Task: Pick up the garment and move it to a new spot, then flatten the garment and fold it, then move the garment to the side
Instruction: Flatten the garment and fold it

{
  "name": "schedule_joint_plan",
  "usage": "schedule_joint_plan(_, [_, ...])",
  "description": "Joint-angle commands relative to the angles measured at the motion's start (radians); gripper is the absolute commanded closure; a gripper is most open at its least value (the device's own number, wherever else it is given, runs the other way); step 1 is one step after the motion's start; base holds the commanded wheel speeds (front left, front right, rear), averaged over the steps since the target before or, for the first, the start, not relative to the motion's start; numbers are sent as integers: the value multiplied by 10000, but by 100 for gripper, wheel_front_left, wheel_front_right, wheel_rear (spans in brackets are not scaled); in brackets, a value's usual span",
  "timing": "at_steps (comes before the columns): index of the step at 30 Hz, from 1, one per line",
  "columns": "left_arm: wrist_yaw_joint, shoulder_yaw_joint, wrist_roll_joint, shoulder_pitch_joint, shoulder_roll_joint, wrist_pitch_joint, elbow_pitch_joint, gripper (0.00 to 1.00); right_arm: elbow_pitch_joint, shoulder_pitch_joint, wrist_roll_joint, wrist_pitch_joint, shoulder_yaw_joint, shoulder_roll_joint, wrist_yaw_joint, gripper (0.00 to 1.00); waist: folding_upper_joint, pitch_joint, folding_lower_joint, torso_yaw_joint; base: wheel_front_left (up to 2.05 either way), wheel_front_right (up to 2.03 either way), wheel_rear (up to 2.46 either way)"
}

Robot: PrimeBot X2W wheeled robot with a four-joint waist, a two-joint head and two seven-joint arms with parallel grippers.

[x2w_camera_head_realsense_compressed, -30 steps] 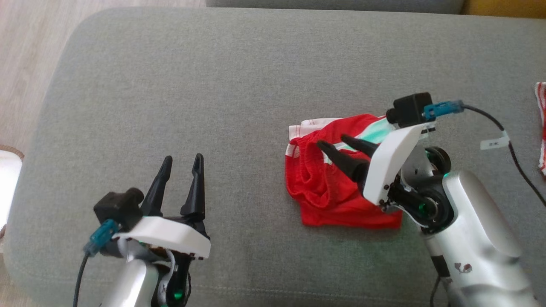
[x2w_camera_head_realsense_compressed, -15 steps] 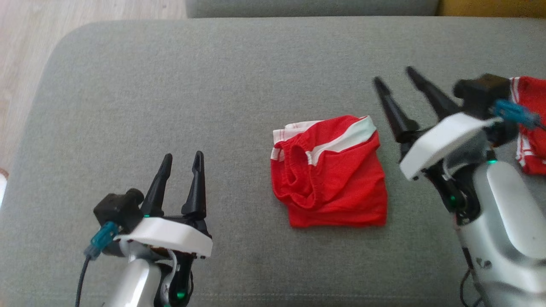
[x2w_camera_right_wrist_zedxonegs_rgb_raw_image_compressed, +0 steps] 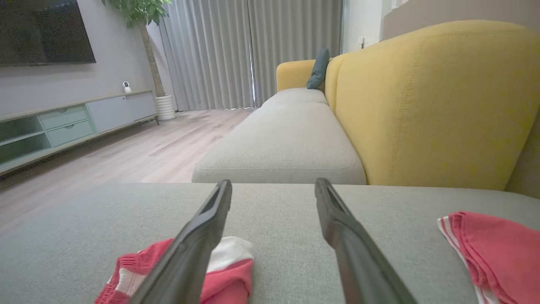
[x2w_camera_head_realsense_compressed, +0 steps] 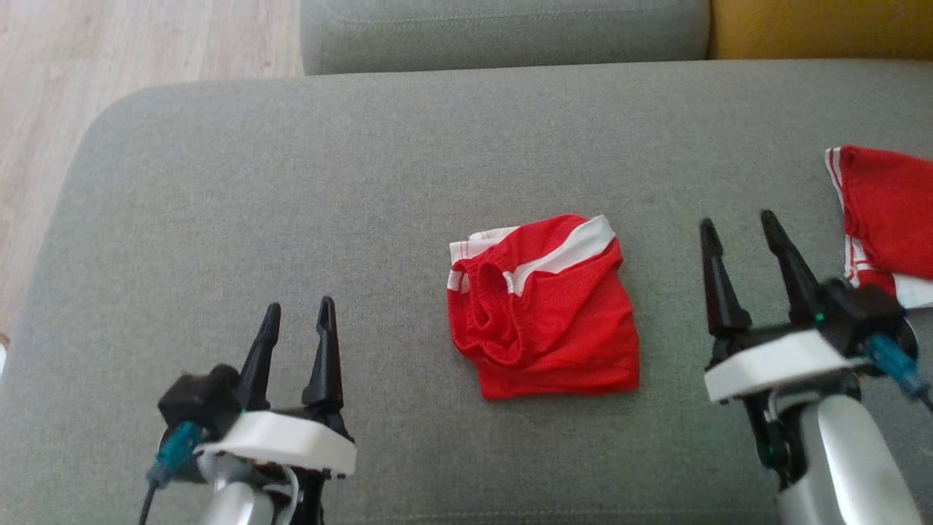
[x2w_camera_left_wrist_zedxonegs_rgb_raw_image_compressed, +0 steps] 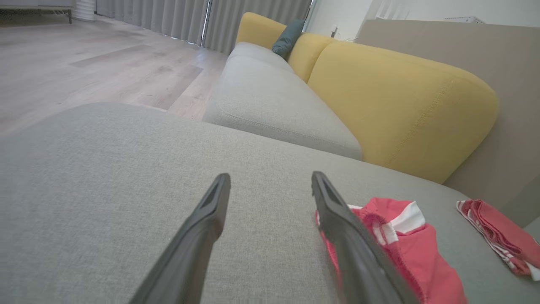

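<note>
**Red garment lies between two open, empty hands**

Garment (x2w_camera_head_realsense_compressed: 543, 306): red, with a white band along the upper edge and a white-striped hem at the upper-left corner. Folded into a rough square, not tidy. A rolled, puckered edge curls down its left side; the lower edge runs fairly straight. It lies flat on the grey cushion (x2w_camera_head_realsense_compressed: 328, 182).

Position: between the two hands, nearer the right one, apart from both. From the left wrist camera it sits just right of that hand, partly hidden behind the near finger. From the right wrist camera it sits low on that hand's left, again partly behind a finger.

Left hand (x2w_camera_head_realsense_compressed: 299, 303): jaws spread wide with nothing between them, tips pointing away across bare cushion.

Right hand (x2w_camera_head_realsense_compressed: 736, 219): likewise spread wide and empty, fingers (x2w_camera_head_realsense_compressed: 718, 284) pointing away over the cushion. Neither hand rests on the garment or hangs above it.

Second red cloth (x2w_camera_head_realsense_compressed: 882, 211): white-striped edge, lying just right of the right hand and well apart from the garment.

Beyond the hands: another grey seat (x2w_camera_head_realsense_compressed: 503, 36), a yellow backrest (x2w_camera_head_realsense_compressed: 816, 29), and wood floor (x2w_camera_head_realsense_compressed: 109, 58) off to the left.
</note>
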Motion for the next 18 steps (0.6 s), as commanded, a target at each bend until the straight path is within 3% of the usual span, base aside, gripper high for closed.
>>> schedule_joint_plan(1, [27,380,181,-245,-8,-129,-320,0,-301,-130,-131,-236,74,71,65,0,0,-65,0,-3,0,0,0])
schedule_joint_plan(8, [-91,638,642,185,-117,-133,-389,0,-81,613,47,-1159,-451,155,65,0,0,-311,0,85,0,0,0])
schedule_joint_plan(18, [-306,874,944,322,-255,-134,-378,0,159,1043,578,-1399,-413,158,65,0,0,-455,0,75,0,0,0])
